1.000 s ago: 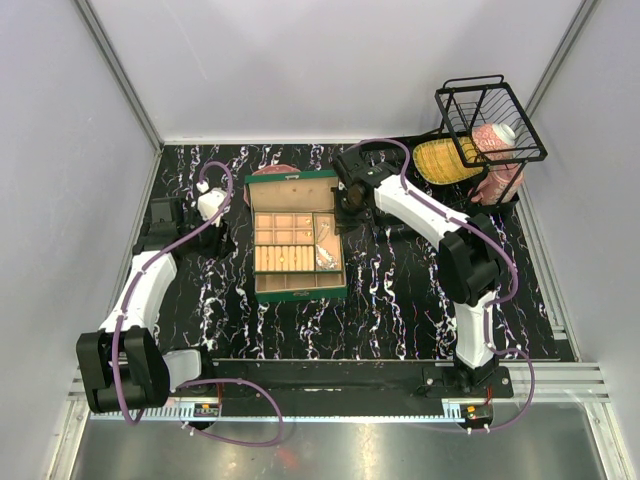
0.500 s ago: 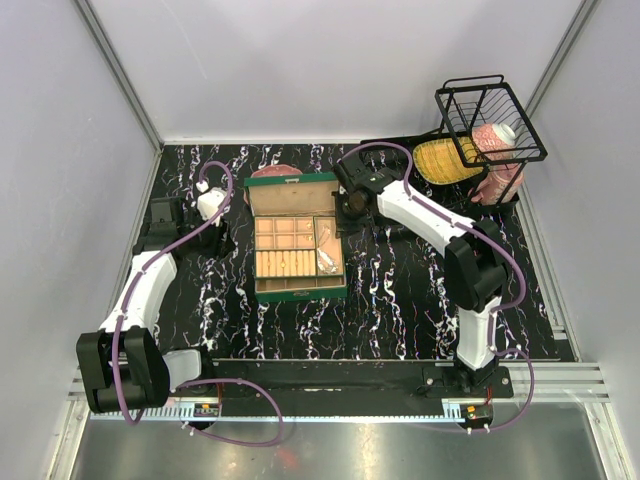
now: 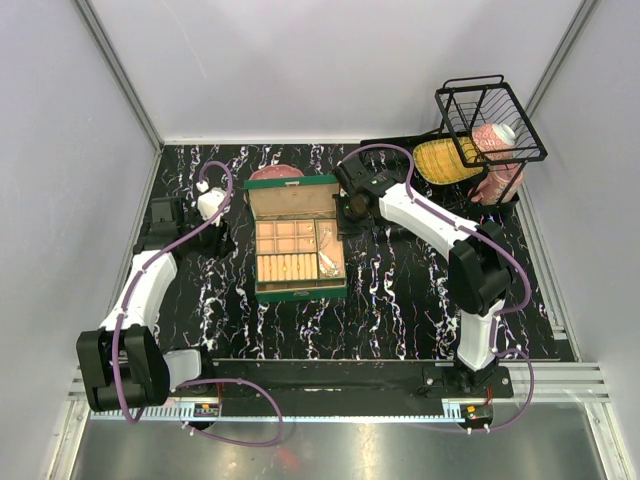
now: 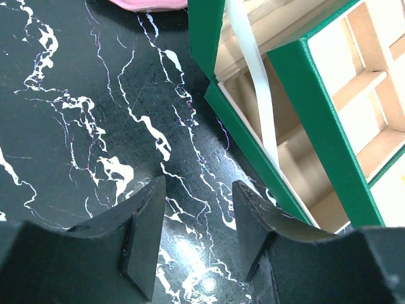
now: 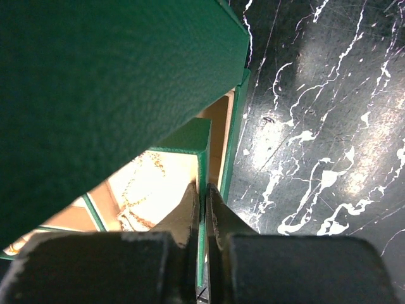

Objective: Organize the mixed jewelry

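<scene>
One black white-veined tabletop point(image 3: 400, 300), grey walls point(image 3: 330, 60); L fingers point(image 4: 136, 247) apart, empty; R fingers point(image 5: 185, 215) tight on green box point(image 3: 300, 294).

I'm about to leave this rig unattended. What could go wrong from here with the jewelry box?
1. The right gripper pinches only a thin green edge of the green box, whose lid stands partly raised; a slip could let the inner tray drop.
2. The left gripper hangs open over the table beside the box, not bracing it, so a pull may drag the box.
3. Loose chains lie in a compartment below the lid; a jolt could tangle them.
</scene>
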Controlling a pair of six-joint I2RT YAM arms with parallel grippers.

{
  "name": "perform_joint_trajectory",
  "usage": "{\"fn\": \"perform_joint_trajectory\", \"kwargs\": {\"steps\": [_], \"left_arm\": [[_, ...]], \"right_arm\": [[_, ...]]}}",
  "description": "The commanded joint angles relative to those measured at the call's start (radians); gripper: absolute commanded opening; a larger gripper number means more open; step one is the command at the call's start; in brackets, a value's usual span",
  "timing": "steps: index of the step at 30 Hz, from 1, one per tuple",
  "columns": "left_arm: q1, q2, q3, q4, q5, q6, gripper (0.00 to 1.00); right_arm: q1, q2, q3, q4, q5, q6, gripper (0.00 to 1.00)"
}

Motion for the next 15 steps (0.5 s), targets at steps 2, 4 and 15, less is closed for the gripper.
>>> {"fn": "perform_joint_trajectory", "kwargs": {"steps": [2, 4, 15], "left_arm": [[0.005, 0.004, 0.015, 0.052, -0.003, -0.002, 0.49], [0.005, 0.004, 0.013, 0.054, -0.006, 0.001, 0.49], [0.004, 0.006, 0.010, 0.057, -0.005, -0.001, 0.49]], "right_arm": [[0.021, -0.068, 0.002, -0.006, -0.016, -0.015, 0.00], [0.021, -0.077, 0.003, -0.006, -0.017, -0.018, 0.00], [0.011, -0.113, 0.007, 0.011, -0.080, -0.036, 0.00]]}}
